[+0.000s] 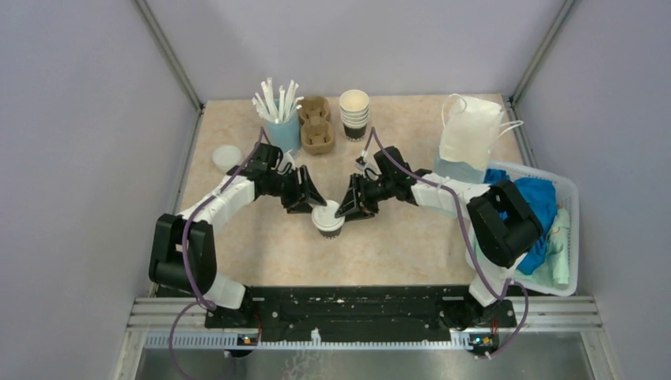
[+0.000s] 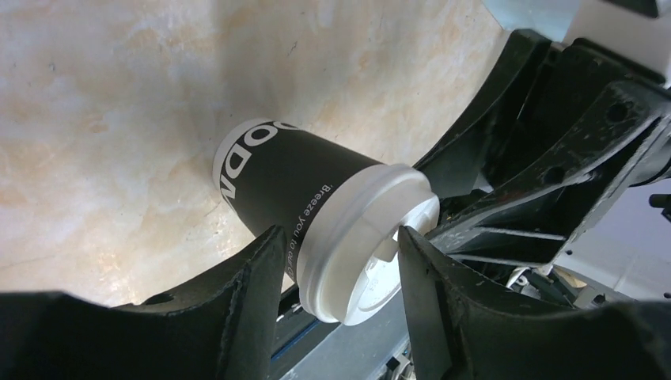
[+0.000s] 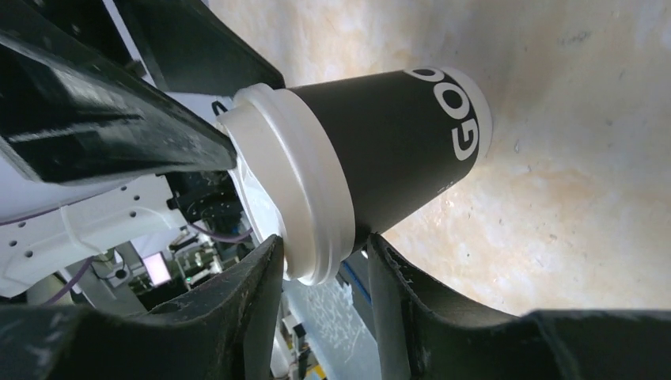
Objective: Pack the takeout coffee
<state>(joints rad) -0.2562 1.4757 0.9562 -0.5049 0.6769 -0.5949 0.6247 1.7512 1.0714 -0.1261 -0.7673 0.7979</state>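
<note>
Pale grey walls close round a marbled beige table, with both arms bolted at its near edge and reaching inward to meet at the middle. Between them stands the takeout coffee cup, upright on the bare tabletop. It is black with white lettering and is capped with a round white lid. The left gripper comes at the lid from the left side, and its wrist view shows its two black fingers standing partly apart with the lid between them. Whether they press on the lid or only flank it, I cannot tell. The right gripper comes in from the opposite side with a narrower gap. Its wrist view shows one finger against the lid's face and the other by the cup wall just under the rim, but a real pinch cannot be told. At the back of the table a light blue cup of white straws stands just beside a brown cardboard cup carrier. A stack of unlidded cups stands to the right of the carrier. A loose white lid lies near the left wall. A white paper bag stands at the right rear, and in front of it a white basket holds blue cloth.
</note>
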